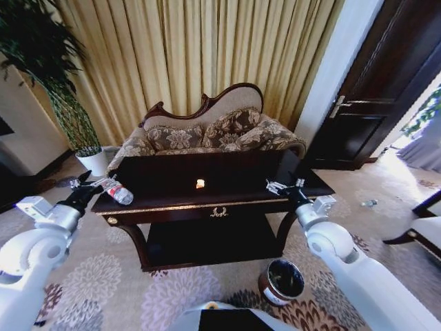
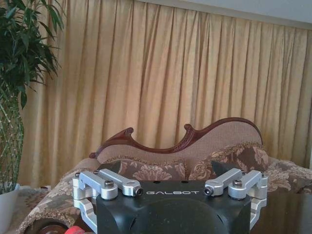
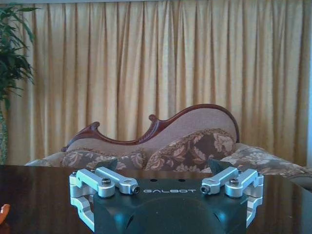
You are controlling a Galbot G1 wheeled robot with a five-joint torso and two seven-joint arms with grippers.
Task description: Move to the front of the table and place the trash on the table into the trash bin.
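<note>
on the counter near its left end, the bottle is standing just beside the left end effector, which is hovering wide apart; a small scrap is sitting mid-top. right end effector, also wide, is hanging over the right part of the top, with the trash bin standing on the floor below. best approach, judged: straddling the bottle's body squarely before closing; readable writing: "galbot" on both wrist housings.

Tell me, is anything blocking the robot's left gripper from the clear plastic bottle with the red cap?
Nothing visible does. The left gripper hangs at the left end of the dark brown glossy table, right beside the clear plastic bottle with the red cap, with no other object showing between them.
</note>
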